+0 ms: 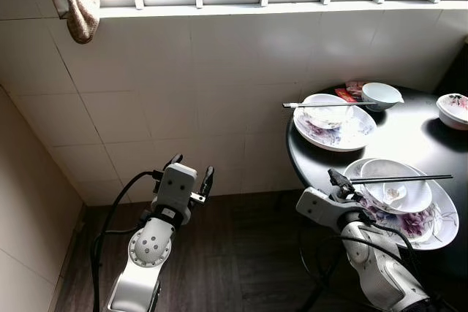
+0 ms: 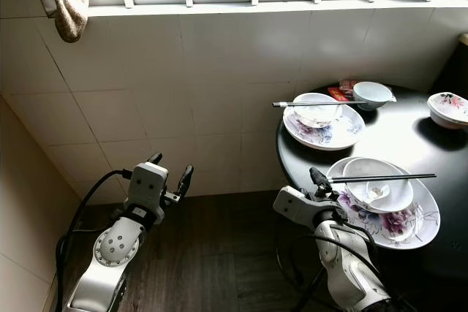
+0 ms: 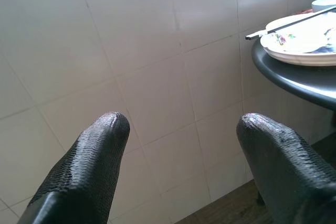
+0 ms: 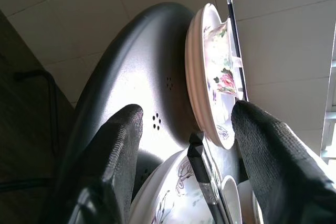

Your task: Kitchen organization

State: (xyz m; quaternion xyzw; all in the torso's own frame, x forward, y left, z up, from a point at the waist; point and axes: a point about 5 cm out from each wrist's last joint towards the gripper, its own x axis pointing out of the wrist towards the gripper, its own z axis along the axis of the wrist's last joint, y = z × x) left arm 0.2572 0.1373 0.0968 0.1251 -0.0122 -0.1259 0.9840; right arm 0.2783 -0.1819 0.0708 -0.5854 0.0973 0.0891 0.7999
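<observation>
Little judged done — dishes seen uncleared on round black table [image 1: 409, 137]: near plate [image 1: 431, 226] with bowl and chopsticks [image 1: 401, 178] at 3 o'clock, far plate [image 1: 335, 131] at 1 o'clock. Right gripper [image 1: 341, 184] held at near plate's rim, jaws apart, nothing gripped; left gripper [image 1: 191, 169] held off table, jaws apart. White tiled wall [image 1: 183, 85], window above, dark floor

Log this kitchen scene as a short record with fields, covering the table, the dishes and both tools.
table: round black table by the tiled wall
near setting: floral plate holding a white bowl, black chopsticks laid across
far setting: second floral plate with bowl and chopsticks
other dishes: white bowl; floral bowl
left tool: open, facing the wall
right tool: open, at the near plate's edge
</observation>
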